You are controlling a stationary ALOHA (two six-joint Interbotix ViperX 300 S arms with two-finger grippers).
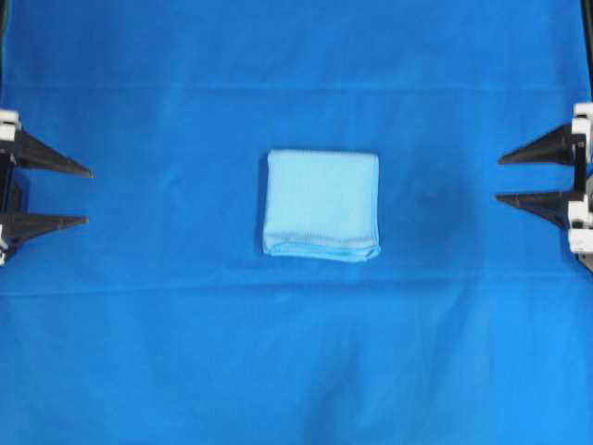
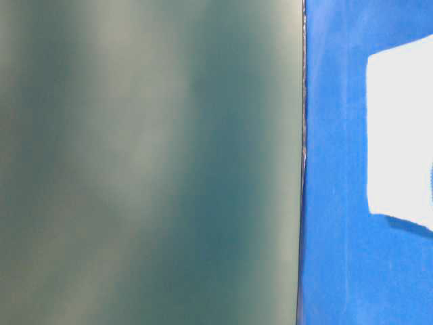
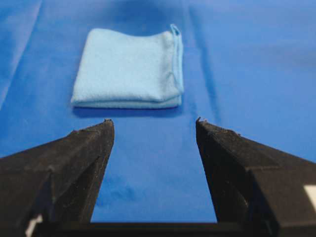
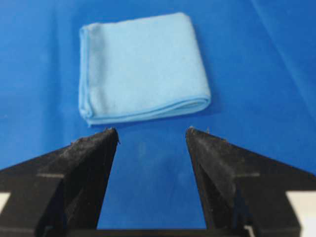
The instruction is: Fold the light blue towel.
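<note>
The light blue towel [image 1: 321,203] lies in the middle of the royal-blue table cloth [image 1: 296,362], folded into a small stacked square with layered edges along its near side. It also shows ahead of each wrist camera, towel [image 3: 129,69] and towel [image 4: 141,66]. My left gripper [image 1: 89,196] stands open at the far left edge, well apart from the towel, with nothing between its fingers. My right gripper [image 1: 498,178] stands open at the far right edge, also empty. In the wrist views the left gripper [image 3: 153,121] and right gripper [image 4: 152,130] both point at the towel.
The table-level view is mostly filled by a blurred grey-green surface [image 2: 149,162]; a strip of blue cloth [image 2: 331,203] and a pale patch [image 2: 402,128] show at its right. Faint creases run across the table cloth.
</note>
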